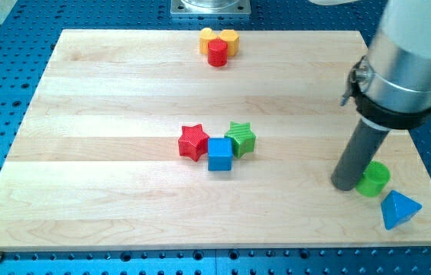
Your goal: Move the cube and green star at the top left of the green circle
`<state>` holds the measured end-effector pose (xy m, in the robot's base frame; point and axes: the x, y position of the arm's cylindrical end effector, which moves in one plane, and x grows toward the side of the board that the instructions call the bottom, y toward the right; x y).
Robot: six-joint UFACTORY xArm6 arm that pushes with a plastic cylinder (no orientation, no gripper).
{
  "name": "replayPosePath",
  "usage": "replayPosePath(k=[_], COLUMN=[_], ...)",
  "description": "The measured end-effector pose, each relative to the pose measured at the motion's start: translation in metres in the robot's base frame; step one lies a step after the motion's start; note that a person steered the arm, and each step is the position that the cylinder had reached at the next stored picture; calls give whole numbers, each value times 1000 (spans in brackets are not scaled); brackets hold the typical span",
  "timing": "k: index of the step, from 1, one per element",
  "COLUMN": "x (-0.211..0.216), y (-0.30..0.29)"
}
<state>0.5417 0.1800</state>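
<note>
The blue cube (219, 153) lies near the middle of the wooden board, touching the green star (241, 139) at its upper right and the red star (193, 142) at its left. The green circle (374, 179), a short green cylinder, stands near the board's right edge toward the view's bottom. My tip (345, 183) rests on the board right against the green circle's left side, far to the right of the cube and stars.
A blue triangular block (399, 210) lies at the board's bottom right corner, just below the green circle. A red cylinder (217, 53) with two yellow blocks (220, 38) behind it sits at the top edge. The wooden board (108, 191) lies on a blue perforated table.
</note>
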Motion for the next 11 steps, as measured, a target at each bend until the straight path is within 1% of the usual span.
replayPosePath(k=[2, 3, 4, 5, 6, 7, 8, 9, 10, 11], x=[0, 21, 18, -32, -50, -88, -92, -87, -87, -80], y=[22, -38, -142, -215, -205, -167, -120, -78, -68, -9])
